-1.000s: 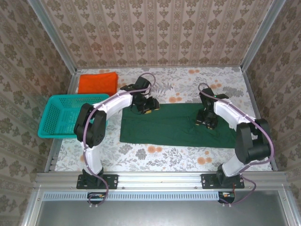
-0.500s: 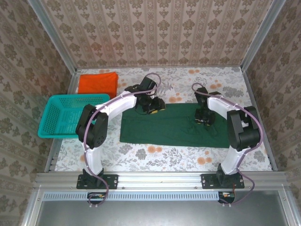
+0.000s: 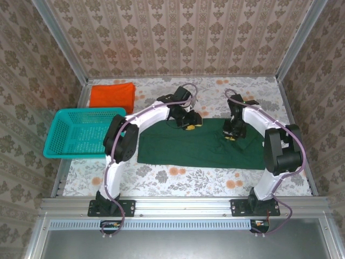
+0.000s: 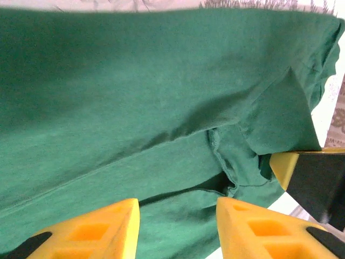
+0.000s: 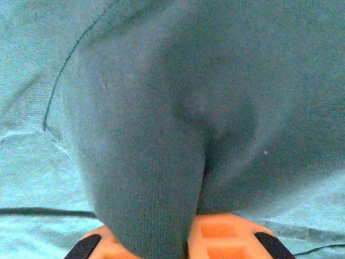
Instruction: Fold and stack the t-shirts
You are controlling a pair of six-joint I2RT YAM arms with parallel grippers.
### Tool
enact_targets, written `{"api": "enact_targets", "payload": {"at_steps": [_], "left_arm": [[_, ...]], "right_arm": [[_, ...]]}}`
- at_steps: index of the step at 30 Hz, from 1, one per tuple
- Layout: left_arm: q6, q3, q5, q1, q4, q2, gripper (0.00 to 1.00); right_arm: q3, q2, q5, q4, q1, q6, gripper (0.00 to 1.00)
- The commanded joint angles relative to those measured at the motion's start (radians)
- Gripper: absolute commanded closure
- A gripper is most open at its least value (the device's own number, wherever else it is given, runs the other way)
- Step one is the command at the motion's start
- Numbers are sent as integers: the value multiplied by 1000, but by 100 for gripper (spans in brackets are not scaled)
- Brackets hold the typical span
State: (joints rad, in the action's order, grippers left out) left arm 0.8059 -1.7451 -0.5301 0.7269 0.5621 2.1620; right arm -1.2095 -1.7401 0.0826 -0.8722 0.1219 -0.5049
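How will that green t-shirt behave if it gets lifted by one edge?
Probably floppy: the green t-shirt bunches into a soft fold where the right hand pinches it. It would likely drape and sag, judging by the wrinkles around its sleeve. It looks thin and flat on the table, so probably light.

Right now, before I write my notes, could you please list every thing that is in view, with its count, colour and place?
green t-shirt: one, dark green, lying as a long band across the middle of the table
orange t-shirt: one, bright orange, folded, at the far left corner
mesh basket: one, teal, at the left edge, just nearer than the orange t-shirt
table: one, pale with a floral pattern
walls: three, beige patterned, around the table
left arm: one, white and black, reaching to the green t-shirt's far edge, yellow jaws open
right arm: one, white and black, at the shirt's right part, jaws shut on a bunch of its cloth
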Motion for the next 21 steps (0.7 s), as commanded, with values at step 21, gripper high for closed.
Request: {"api": "enact_targets", "payload": {"at_steps": [21], "left_arm": [[800,55,1,179,-678,157,63]], "right_arm": [[88,41,427,-51,-244,-40,80]]}}
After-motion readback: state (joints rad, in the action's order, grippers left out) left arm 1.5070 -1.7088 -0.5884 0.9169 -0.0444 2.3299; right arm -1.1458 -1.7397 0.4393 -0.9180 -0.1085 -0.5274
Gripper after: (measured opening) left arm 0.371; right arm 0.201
